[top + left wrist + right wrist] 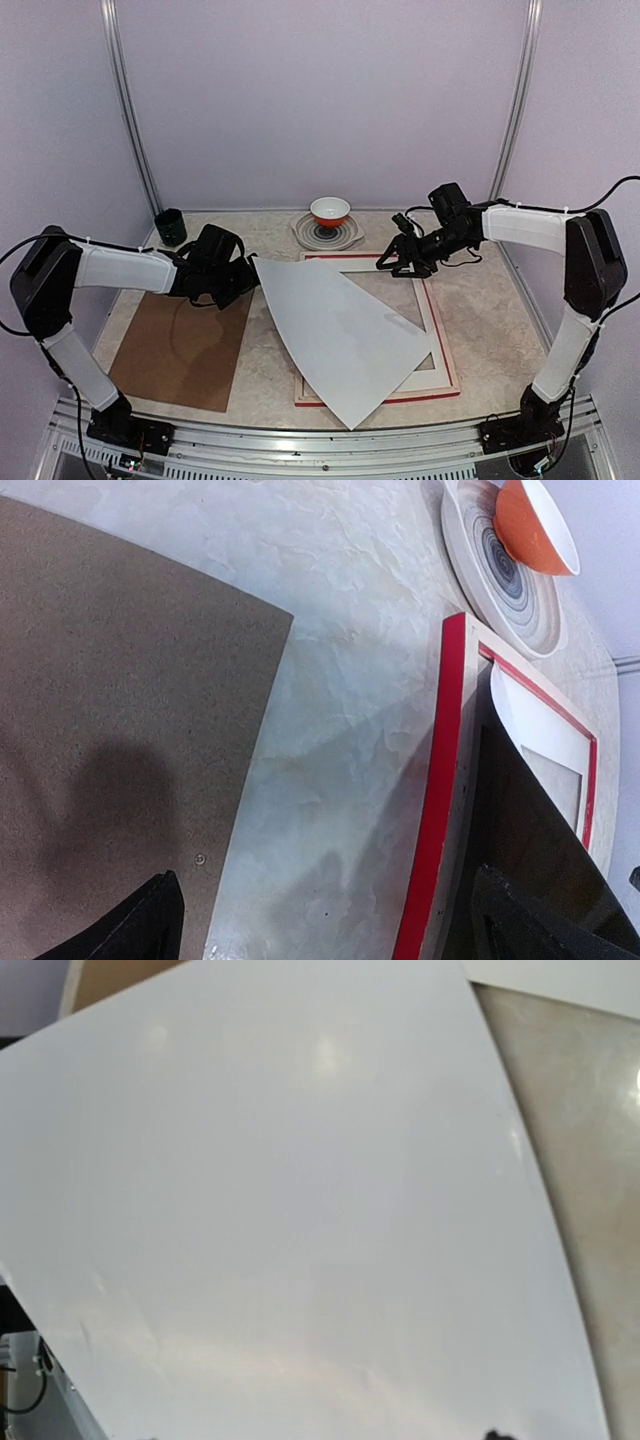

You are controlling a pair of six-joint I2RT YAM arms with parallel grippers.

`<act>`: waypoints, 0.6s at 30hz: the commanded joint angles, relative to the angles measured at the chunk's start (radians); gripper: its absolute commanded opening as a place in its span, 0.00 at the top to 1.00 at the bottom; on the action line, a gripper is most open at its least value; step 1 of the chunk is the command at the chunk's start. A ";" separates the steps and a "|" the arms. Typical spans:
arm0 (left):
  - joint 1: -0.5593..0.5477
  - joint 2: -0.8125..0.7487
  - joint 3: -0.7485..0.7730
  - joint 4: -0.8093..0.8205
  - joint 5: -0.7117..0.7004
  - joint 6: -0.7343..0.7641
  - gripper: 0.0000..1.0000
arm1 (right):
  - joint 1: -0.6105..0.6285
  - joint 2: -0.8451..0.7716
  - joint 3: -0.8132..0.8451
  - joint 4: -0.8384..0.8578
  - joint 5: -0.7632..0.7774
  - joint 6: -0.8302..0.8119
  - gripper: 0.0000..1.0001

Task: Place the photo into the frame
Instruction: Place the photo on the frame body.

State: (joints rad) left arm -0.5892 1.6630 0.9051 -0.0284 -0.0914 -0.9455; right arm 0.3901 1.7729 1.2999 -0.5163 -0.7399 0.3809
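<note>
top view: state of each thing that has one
photo: white back up, bowed, one corner raised at left gripper
frame: flat, partly under photo
board: lying flat
bowl: upright on plate
cup: upright
left gripper: open
right gripper: part open

A pale marbled bench point(490, 300) carries several things. A brown board point(180, 345) lies flat at the left. A red frame point(440, 335) lies flat right of centre. At the back stand a striped plate point(330, 237), near the middle, and a dark cup point(170, 227), at the left corner.
</note>
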 commanded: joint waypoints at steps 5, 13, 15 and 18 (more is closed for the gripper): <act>-0.043 -0.078 -0.078 0.012 -0.024 -0.038 0.01 | -0.006 0.069 -0.002 0.019 0.031 -0.054 0.31; -0.043 -0.213 -0.156 -0.073 -0.224 -0.099 0.01 | -0.011 0.094 -0.060 0.032 0.036 -0.077 0.31; -0.041 -0.254 -0.173 -0.080 -0.260 -0.109 0.01 | -0.011 0.092 -0.071 0.043 0.036 -0.076 0.31; -0.044 -0.307 -0.183 -0.087 -0.266 -0.106 0.01 | -0.011 0.092 -0.085 0.050 0.035 -0.076 0.31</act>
State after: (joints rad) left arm -0.6300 1.4231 0.7357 -0.0914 -0.2790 -1.0325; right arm 0.3859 1.8515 1.2369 -0.4976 -0.7094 0.3214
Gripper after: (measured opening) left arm 0.989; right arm 0.688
